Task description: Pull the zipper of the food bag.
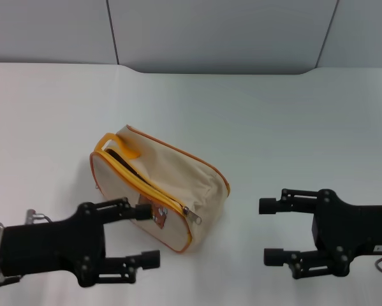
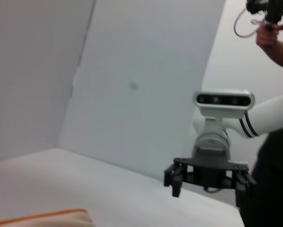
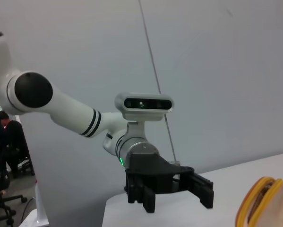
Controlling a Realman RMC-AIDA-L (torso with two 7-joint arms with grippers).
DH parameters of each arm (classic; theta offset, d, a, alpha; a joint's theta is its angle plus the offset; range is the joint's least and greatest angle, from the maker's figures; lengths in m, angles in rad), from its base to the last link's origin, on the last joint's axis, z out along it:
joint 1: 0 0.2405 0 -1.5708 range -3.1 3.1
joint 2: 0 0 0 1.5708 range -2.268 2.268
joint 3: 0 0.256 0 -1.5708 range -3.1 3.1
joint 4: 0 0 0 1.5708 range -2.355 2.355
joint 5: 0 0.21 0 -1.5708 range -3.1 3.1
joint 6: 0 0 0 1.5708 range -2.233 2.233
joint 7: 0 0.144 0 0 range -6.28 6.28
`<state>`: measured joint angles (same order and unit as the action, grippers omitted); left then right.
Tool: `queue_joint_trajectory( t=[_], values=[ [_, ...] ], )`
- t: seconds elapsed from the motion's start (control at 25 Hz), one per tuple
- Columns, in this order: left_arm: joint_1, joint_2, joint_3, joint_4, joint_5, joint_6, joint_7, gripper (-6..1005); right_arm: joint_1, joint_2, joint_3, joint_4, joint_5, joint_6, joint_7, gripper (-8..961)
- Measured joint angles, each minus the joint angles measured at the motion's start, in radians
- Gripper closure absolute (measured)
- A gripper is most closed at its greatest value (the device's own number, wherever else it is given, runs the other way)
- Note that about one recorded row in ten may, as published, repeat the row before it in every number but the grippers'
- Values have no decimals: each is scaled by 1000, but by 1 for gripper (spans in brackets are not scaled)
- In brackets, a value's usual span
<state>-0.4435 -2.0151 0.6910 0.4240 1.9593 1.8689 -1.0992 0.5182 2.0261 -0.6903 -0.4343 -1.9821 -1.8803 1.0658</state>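
The food bag [image 1: 171, 175], a cream pouch with orange piping, lies on the white table [image 1: 273, 127] left of centre. Its yellow zipper [image 1: 143, 182] runs along the top edge, with the silver pull tab [image 1: 192, 214] at the near right end. The yellow strap handle [image 1: 118, 144] is at the far end. My left gripper [image 1: 149, 234] is open just in front of the bag, one finger [image 1: 134, 211] over the bear print [image 1: 160, 217]. My right gripper [image 1: 269, 231] is open, to the right of the bag and apart from it. The bag's edge shows in both wrist views [image 2: 42, 218] [image 3: 266, 203].
Grey wall panels [image 1: 210, 32] stand behind the table's far edge. The left wrist view shows the right gripper [image 2: 207, 177] farther off and a person [image 2: 276, 33] behind it. The right wrist view shows the left gripper [image 3: 172, 187] farther off.
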Motion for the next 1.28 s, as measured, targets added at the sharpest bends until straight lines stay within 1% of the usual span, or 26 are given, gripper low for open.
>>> queue_joint_trajectory(
  t=[0.12,0.2,0.28,0.32,0.44,0.6,0.72,1.08,1.28],
  values=[
    [-10,-8,1,1,24,-2,9,212,-13,11,0,1,-1,6,-20,172],
    [-15,-12,1,1,34,-6,11,187,-18,11,0,3,-1,13,-26,172],
    [-17,-14,1,2,38,-14,11,187,-27,14,0,7,-2,24,-41,172],
    [-17,-15,1,2,39,-20,11,187,-36,21,0,9,-2,36,-56,172],
    [-18,-18,2,2,39,-24,11,187,-42,27,0,12,-4,49,-60,172],
    [-19,-23,2,2,40,-24,11,187,-42,28,2,17,-5,50,-62,172],
    [-18,-26,2,3,43,-23,11,187,-39,36,1,19,-6,51,-77,172],
    [-19,-26,13,2,43,-22,11,187,-32,38,0,20,-6,64,-81,172],
    [-19,-23,13,-3,43,-20,9,187,-32,39,0,20,-6,73,-83,172]
  ],
)
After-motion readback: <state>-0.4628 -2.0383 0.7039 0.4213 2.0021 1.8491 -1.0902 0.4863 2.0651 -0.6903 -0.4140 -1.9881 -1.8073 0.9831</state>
